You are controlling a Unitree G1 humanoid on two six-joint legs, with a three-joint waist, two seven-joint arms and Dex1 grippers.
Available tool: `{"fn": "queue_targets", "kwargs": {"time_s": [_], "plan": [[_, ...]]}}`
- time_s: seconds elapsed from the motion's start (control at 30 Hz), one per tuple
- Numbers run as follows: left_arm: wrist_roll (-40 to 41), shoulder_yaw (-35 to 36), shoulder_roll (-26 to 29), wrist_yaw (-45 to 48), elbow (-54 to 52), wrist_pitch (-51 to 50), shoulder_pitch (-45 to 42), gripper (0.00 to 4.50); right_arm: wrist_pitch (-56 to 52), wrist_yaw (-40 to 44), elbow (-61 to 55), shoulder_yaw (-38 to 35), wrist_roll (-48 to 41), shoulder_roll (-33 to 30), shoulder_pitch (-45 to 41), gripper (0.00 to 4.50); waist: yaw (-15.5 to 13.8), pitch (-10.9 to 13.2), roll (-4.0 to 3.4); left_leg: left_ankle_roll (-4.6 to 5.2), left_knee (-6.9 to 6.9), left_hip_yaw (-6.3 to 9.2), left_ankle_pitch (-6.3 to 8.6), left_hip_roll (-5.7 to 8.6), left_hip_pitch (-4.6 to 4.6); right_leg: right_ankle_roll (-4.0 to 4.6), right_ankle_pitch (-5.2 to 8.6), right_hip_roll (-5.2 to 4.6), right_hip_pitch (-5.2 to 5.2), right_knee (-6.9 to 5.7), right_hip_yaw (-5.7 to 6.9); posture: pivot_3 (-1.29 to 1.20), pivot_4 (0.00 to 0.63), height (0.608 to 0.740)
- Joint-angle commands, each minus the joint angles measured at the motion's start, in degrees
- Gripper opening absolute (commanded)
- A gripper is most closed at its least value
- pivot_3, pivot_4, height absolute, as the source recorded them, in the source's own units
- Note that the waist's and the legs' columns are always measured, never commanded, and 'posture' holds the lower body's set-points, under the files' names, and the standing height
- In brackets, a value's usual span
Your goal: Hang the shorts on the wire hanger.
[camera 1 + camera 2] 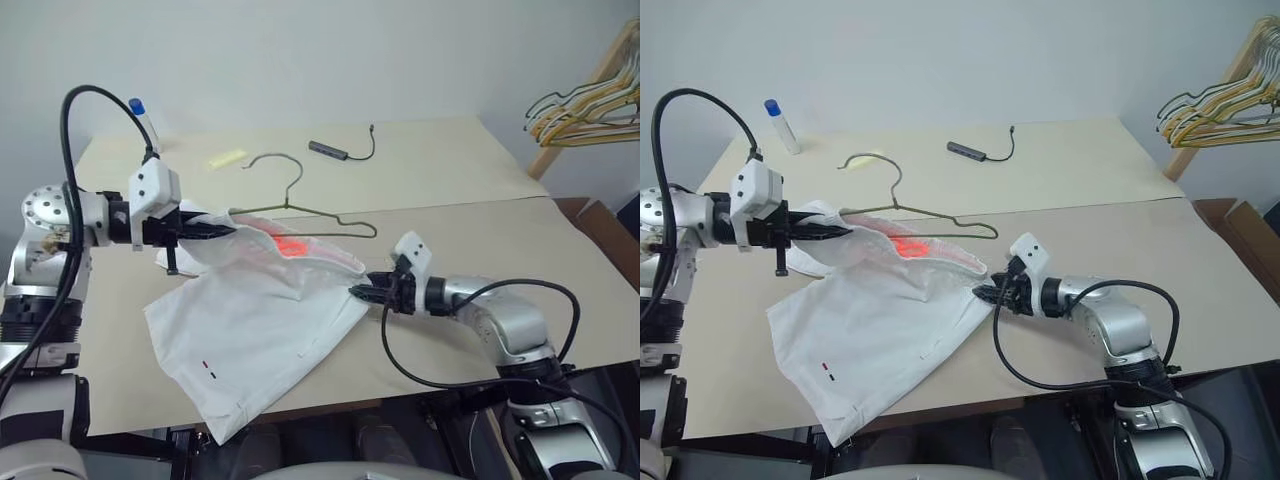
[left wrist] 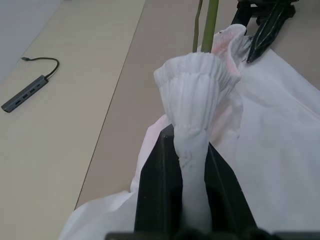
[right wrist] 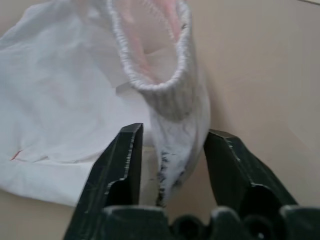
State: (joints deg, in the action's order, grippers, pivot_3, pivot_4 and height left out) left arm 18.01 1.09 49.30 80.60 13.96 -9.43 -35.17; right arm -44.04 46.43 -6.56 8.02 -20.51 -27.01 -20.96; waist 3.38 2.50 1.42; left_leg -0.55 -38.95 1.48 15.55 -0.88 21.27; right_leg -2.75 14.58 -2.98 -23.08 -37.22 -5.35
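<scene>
**Shorts stretched between both grippers, hanger at the waistband**

Beige table [image 1: 470, 170] against a pale wall; a seam runs across the top. A wooden rack at the far right carries bunched yellow and dark hangers [image 1: 585, 108]. At the back of the table: a small bottle with a blue cap [image 1: 780, 124], a yellow slip [image 1: 226, 158], and a dark USB hub [image 1: 330, 150] with a short cable.

Shorts [image 1: 250, 330], white, lie mostly flat near the front edge of the table, legs toward the robot. Two small dark marks show near one hem. The waistband is lifted off the surface and pulled into an open mouth, pink showing inside it.

Left gripper [image 1: 215, 231]: closed tight on a bunch of gathered waistband, holding it up above the table. In the left wrist view the elastic rises as a puckered tuft from between the black fingers [image 2: 152, 190].

Right gripper [image 1: 988, 294]: low, near the table, at the opposite end of the waistband. In its wrist view a fold of waistband sits between the two fingers [image 3: 120, 165], with a gap visible on either side; jaws partly open, not clamped on the cloth.

Hanger [image 1: 300, 205], thin grey-olive wire, has its left end tucked into the raised waistband, hook pointing to the back of the table.
</scene>
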Motion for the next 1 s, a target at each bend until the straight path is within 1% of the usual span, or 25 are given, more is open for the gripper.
{"fn": "queue_targets", "kwargs": {"time_s": [0.03,0.13,0.27,0.37,0.5,0.67,0.77,0.9,1.0], "plan": [[1.26,2.05,1.35,0.05,-1.77,-0.09,0.03,0.0,-0.19,-0.83,-0.75,-1.98,-0.63,-0.54,-1.12,1.08,0.05,0.0,0.0,0.0,0.0,0.0,0.0,0.0,-0.01,0.0,0.0,0.01,0.0,-0.01,0.0,0.0,0.0,0.74],[2.81,2.88,1.77,1.76,-2.04,-0.01,0.94,0.0,-0.93,-0.91,0.04,-3.21,-1.52,-1.38,-1.6,0.04,0.16,0.0,0.0,0.0,0.0,0.01,0.0,-0.01,0.0,0.0,0.0,0.01,0.0,-0.01,0.0,-0.01,0.0,0.74],[6.84,4.65,2.42,5.52,-3.29,-0.7,1.55,0.0,-2.57,-0.89,3.19,-6.34,-3.32,-2.71,-4.12,0.01,0.4,0.0,0.0,0.0,0.0,0.0,0.0,0.0,0.0,0.0,0.0,0.0,0.0,0.0,0.0,-0.01,0.0,0.74],[7.87,5.18,2.99,6.4,-3.72,-1.21,1.56,0.0,-3.01,0.2,4.48,-6.9,-3.58,-4.92,-5.96,0.01,0.44,0.0,-0.01,0.0,0.01,0.01,0.0,-0.01,0.0,0.0,0.0,0.01,0.0,0.0,0.0,-0.01,0.0,0.74],[5.09,4.15,3.95,4.35,-2.59,0.14,1.9,0.0,-3.24,0.14,7.01,-8.47,-3.88,-7.33,-8.19,0.01,0.51,0.0,0.0,0.0,0.01,0.01,0.0,-0.01,-0.01,0.0,0.0,0.01,0.01,0.01,0.0,0.0,0.0,0.74],[1.66,3.54,4.02,0.0,-2.54,-0.21,2.5,0.0,-1.59,1.05,7.1,-8.04,-2.77,-10.22,-8.05,0.01,0.46,0.0,0.0,0.0,0.01,0.01,0.0,0.0,0.0,0.0,0.0,0.0,0.01,0.02,0.0,-0.01,0.0,0.74],[1.78,3.5,4.57,0.6,-2.9,-0.65,3.17,0.0,-2.01,1.18,6.55,-8.47,-3.38,-10.88,-8.08,0.01,0.46,0.0,0.0,0.0,0.01,0.0,0.0,-0.01,0.0,0.0,0.0,0.0,0.01,0.02,-0.01,0.0,0.0,0.74],[0.24,2.28,5.26,1.27,-2.45,0.73,4.05,0.0,-1.09,1.1,5.46,-8.47,-3.05,-11.24,-8.28,0.01,0.57,0.0,0.0,0.0,0.02,0.0,0.0,-0.01,0.0,0.0,0.0,0.01,-0.01,0.01,-0.01,-0.01,0.0,0.74],[-2.02,0.92,4.55,-0.61,-1.25,1.7,3.25,0.0,-0.65,2.7,0.61,-7.12,-2.99,-13.06,-9.31,0.01,0.49,0.02,-0.03,0.0,0.01,0.0,0.0,0.0,0.0,0.0,0.0,-0.01,-0.01,0.01,-0.01,-0.01,0.0,0.74]]}}
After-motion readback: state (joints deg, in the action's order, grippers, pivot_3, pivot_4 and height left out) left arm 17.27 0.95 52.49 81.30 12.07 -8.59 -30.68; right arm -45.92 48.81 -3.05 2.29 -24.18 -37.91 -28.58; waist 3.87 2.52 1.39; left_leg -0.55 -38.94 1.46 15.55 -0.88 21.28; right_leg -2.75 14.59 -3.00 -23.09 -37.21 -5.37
